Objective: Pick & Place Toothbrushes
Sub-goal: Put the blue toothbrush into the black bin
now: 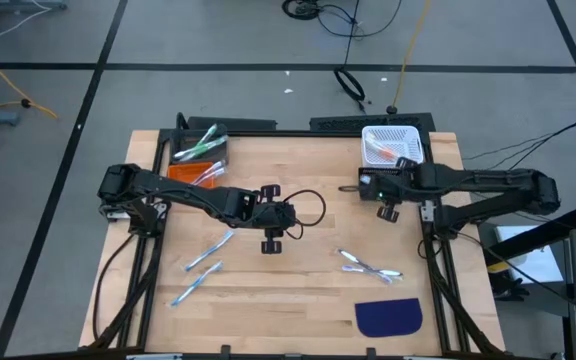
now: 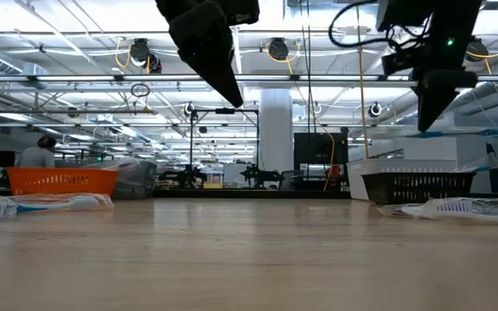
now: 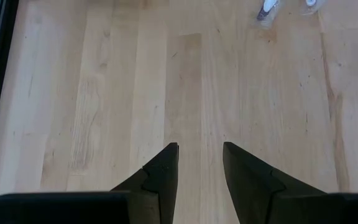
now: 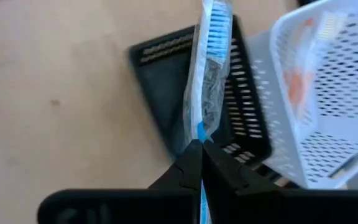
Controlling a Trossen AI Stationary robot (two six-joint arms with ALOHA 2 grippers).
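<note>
1. Right gripper (image 4: 199, 155) — clamped tight on a blue brush (image 4: 207, 81) in clear wrap, gripped at the handle, bristle end pointing away from the fingers.
2. Raised clear of the table (image 1: 298, 300), at the far right of the board, just beside the white bin (image 1: 392, 143).
3. Past the held brush in the right wrist view: a black bin (image 4: 166, 81), with the white bin touching its side; something orange lying inside the white one.
4. Left gripper (image 3: 199, 165) — fingers apart at a middling gap, holding nothing, bare wood between them.
5. Hanging above the middle of the table, arm reaching in from the left edge.
6. Near the left gripper, toward the front left: two loose brushes (image 1: 208, 250) lying flat, one behind the other, slightly apart.
7. Front right: a crossed pair of brushes (image 1: 368, 266) on the wood, touching each other.
8. Orange bin (image 1: 196, 165) at the far left, with pink and white brushes in it.
9. Blue mat (image 1: 388, 317) flat near the front right edge, well apart from both grippers.
10. Low view: both grippers hanging high above the wood, wrapped brushes lying at either side of the table.
</note>
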